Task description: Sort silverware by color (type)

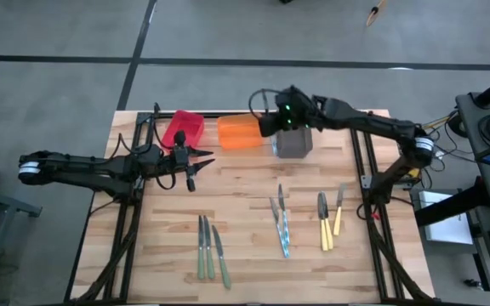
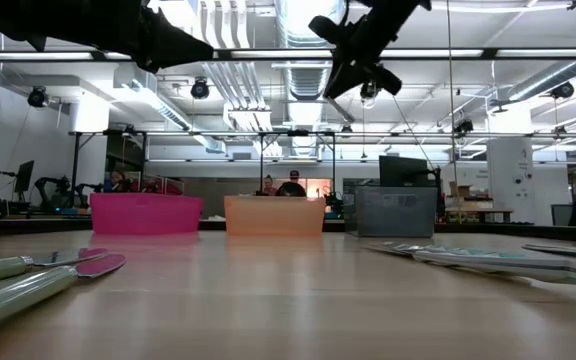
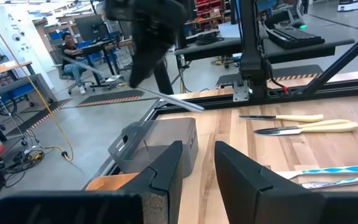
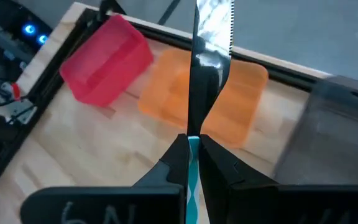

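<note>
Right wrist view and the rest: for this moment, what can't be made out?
- Blue-handled knife in the right end effector: the fingers hide most of its handle in the right wrist view, and its tip is cut off by the picture's edge.
- Red bin, orange bin, grey bin: contents hidden by their walls in the low view.
- Left end effector: nothing shows between its fingers.
</note>
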`<action>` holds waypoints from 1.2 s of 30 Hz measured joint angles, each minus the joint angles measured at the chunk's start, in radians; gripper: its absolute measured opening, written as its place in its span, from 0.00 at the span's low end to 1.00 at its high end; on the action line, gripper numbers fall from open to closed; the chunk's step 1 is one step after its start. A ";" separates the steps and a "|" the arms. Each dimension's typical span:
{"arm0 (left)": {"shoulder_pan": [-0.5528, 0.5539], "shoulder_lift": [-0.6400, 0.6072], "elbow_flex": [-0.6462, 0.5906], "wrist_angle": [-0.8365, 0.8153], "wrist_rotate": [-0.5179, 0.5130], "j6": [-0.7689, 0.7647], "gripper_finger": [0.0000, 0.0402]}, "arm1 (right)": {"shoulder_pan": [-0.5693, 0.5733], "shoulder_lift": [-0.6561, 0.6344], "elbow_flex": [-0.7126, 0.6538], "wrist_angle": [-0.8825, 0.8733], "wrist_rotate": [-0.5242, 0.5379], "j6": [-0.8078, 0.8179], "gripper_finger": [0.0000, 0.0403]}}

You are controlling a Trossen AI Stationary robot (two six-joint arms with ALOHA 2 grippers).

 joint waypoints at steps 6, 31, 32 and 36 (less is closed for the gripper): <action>0.000 -0.001 0.000 -0.015 -0.004 0.007 0.19 | -0.099 0.132 0.229 -0.288 -0.035 -0.089 0.03; 0.000 0.000 0.000 -0.033 -0.103 0.016 0.19 | -0.278 0.546 0.532 -0.865 -0.305 -0.250 0.03; 0.000 0.000 0.000 -0.034 -0.103 0.015 0.19 | -0.279 0.552 0.532 -0.865 -0.305 -0.251 0.03; 0.000 0.000 0.000 -0.034 -0.103 0.015 0.19 | -0.283 0.571 0.532 -0.865 -0.305 -0.251 0.03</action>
